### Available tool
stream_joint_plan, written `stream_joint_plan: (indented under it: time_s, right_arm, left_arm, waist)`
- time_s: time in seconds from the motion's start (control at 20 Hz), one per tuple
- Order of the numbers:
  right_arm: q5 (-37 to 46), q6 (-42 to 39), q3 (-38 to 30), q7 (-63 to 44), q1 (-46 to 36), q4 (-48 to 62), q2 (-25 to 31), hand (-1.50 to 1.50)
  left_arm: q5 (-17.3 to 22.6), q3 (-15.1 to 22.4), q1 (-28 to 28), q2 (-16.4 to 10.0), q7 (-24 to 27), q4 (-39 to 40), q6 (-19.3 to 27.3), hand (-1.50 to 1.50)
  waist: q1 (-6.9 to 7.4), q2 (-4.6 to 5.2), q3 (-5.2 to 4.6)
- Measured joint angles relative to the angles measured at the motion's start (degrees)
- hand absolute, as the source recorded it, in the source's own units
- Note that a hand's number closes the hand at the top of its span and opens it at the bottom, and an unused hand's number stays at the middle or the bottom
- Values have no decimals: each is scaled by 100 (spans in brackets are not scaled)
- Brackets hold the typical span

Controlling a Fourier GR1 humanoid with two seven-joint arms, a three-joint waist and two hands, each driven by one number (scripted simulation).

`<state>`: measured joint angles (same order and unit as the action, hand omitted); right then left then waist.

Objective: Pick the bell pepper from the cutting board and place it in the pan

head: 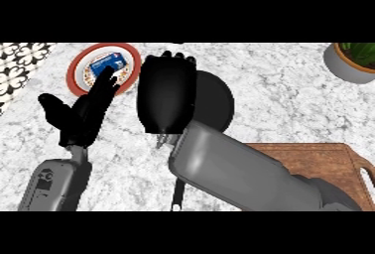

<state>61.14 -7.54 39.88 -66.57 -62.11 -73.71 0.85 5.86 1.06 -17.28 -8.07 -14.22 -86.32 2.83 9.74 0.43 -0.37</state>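
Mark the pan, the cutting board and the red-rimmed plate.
pan (217,101): head view, dark right side
cutting board (316,158): head view, bare wood
plate (71,73): head view, red left rim

Bright, even, diffuse light.

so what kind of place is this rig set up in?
Most likely a kitchen. It shows a marble-patterned counter seen from above, with a black pan sitting on it and a wooden cutting board at the lower right.
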Motion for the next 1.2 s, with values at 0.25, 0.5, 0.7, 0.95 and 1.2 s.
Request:
stream_joint_plan:
  time_s: [0.25, 0.5, 0.7, 0.95, 1.2]
  right_arm:
    - [-150, 262, -94, -176, -436, 445, 8, 150]
    - [-196, 621, -122, -209, -590, 826, 6, 150]
    - [-111, 1022, -170, -105, -409, 1153, -4, 150]
    - [-123, 1695, -181, 218, -65, 1608, -20, 150]
    - [-415, 2658, -230, 751, 136, 2327, -38, 150]
  left_arm:
    - [9, -87, 48, -35, 31, -7, 31, 0]
    - [23, -208, 112, -86, 70, 12, 67, 0]
    - [32, -283, 226, -112, 31, -107, 127, 0]
    - [67, -391, 366, -158, 99, -173, 124, 0]
    - [47, -369, 456, -138, 146, -253, 109, 0]
  waist:
    - [-133, 5, 7]
    - [-343, 10, 17]
    - [-501, 7, 26]
    - [-622, 13, 32]
    - [-615, 37, 34]
